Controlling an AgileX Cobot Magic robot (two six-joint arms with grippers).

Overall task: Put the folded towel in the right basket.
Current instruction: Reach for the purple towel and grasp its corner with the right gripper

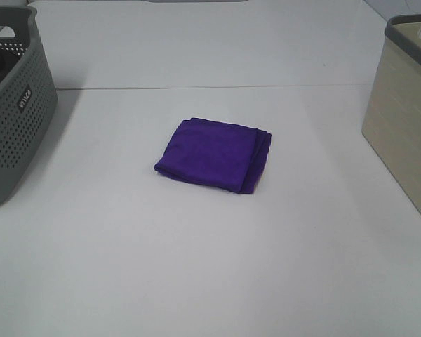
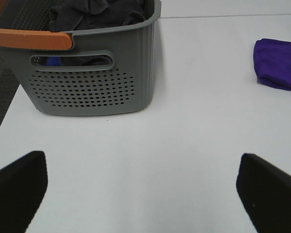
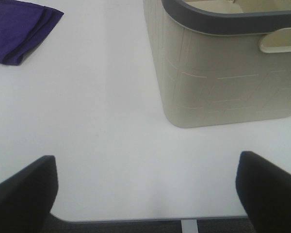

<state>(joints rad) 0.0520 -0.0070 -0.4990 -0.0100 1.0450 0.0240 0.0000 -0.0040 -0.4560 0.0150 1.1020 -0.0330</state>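
A folded purple towel (image 1: 214,154) lies flat on the white table (image 1: 196,267) near its middle. It also shows in the left wrist view (image 2: 280,64) and the right wrist view (image 3: 17,30). The right basket (image 1: 405,112) is beige with a dark grey rim and stands at the table's right edge; the right wrist view (image 3: 223,73) shows it close by. My left gripper (image 2: 143,191) is open and empty above bare table. My right gripper (image 3: 148,191) is open and empty near the table's front edge. Neither arm shows in the exterior high view.
A grey perforated basket (image 1: 14,105) with an orange handle (image 2: 29,39) stands at the left edge and holds dark cloth (image 2: 97,12). A seam (image 1: 210,87) runs across the table behind the towel.
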